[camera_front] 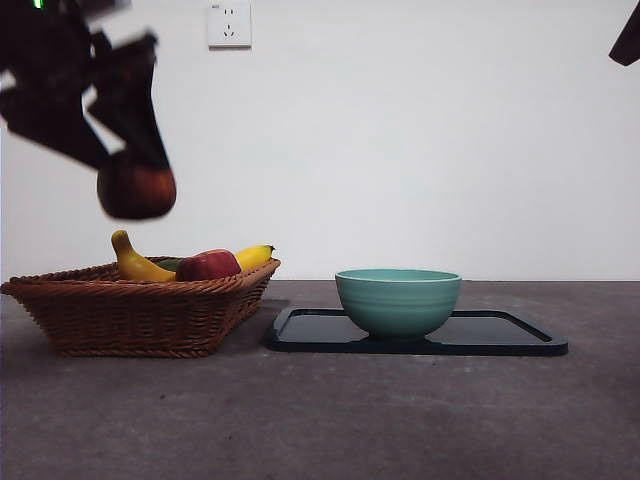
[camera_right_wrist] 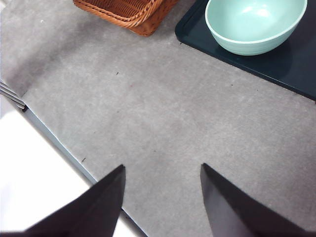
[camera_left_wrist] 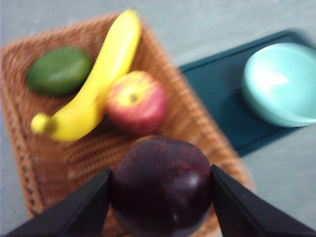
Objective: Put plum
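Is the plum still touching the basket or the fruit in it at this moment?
Apart. In the front view the plum, clamped in the left gripper, hangs clear above the basket, with bare wall showing between it and the banana.

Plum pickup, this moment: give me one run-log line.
left gripper: shut on plum, lifted above basket | right gripper: open, idle over table | bowl: on tray

The plum (camera_left_wrist: 162, 186) runs off the left wrist picture's edge, its underside unseen. In the front view the banana and the apple hide most of the green fruit (camera_front: 168, 264) (kind unclear), and the left gripper (camera_front: 128, 150) is motion-blurred.
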`<state>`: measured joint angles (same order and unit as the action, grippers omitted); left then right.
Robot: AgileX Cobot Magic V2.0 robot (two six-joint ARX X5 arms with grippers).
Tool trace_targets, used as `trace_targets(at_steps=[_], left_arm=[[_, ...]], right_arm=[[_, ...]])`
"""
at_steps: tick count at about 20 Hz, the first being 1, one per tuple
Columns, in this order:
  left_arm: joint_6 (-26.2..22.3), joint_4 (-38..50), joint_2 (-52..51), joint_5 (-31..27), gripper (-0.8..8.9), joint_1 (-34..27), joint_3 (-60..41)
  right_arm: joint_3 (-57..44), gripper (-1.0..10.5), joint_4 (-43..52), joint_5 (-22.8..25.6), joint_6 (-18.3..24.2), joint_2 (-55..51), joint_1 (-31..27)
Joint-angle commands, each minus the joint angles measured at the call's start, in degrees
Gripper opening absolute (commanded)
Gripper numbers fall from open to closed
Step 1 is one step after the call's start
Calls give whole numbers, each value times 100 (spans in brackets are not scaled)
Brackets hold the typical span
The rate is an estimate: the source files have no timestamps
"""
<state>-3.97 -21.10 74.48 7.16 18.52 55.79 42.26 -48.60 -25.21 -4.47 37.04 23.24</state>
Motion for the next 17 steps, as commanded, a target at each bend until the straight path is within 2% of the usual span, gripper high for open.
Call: trace_targets(at_steps=[1, 8, 12, 13, 15, 17], left_arm=[[-166, 264, 413, -122, 247, -26, -28], [-205, 710, 1567, -146, 247, -55, -28], [-275, 761, 1792, -166, 250, -63, -28], [-278, 752, 1792, -166, 271, -63, -28], [-240, 713, 1792, -164, 403, -61, -28], [-155, 713, 1755, -162, 410, -44, -22]], right_arm=[[44, 242, 52, -4, 63, 20, 35], [44, 242, 48, -7, 59, 20, 37], [44, 242, 46, -7, 44, 20, 37], [44, 242, 46, -7, 44, 20, 37], [44, 242, 48, -7, 44, 20, 37], [44, 242, 48, -7, 44, 20, 37]])
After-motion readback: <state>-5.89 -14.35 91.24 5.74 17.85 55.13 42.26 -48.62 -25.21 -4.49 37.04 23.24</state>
